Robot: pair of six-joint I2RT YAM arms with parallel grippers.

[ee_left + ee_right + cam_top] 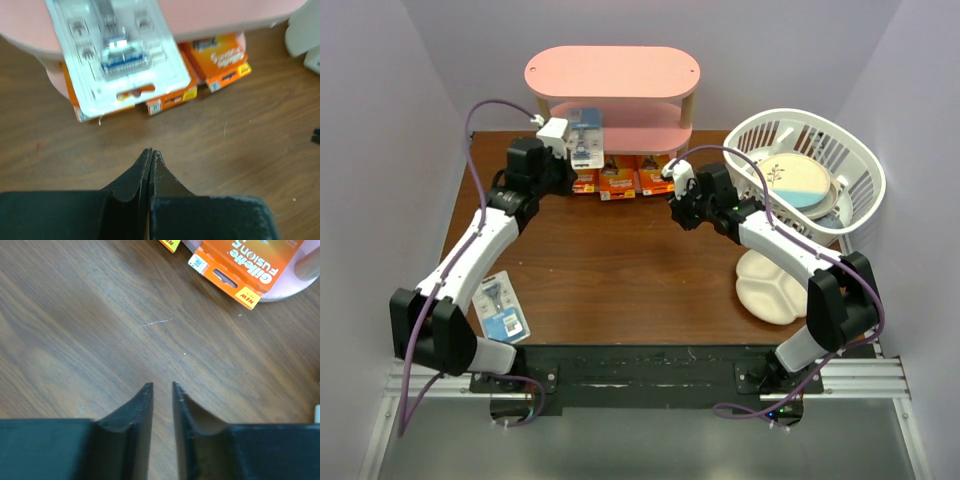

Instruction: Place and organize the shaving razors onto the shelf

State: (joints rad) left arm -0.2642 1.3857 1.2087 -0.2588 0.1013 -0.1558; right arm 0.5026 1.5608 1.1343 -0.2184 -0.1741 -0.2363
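**Left gripper** (151,154): jaws fully closed, fingertips touching, nothing held. The tips hang over the wooden table (240,145).
- Ahead of and above the tips, a white-and-blue blister razor pack (120,55) lies on a pink board of the shelf (612,72). Its hang-hole end overhangs the board edge toward the gripper. The wrist view is blurred; the board appears to be the middle tier.
- Beneath that board, three orange razor packs (220,60) sit side by side at the lowest tier, their near ends protruding.
- Well behind the gripper, beside the left arm, a second blister pack (503,305) lies flat on the table.

**Right gripper** (162,386): jaws a narrow gap apart, nothing between them, over bare table. Ahead and to the right of the tips lies an orange Gillette Fusion pack (250,265), well apart from the fingers.
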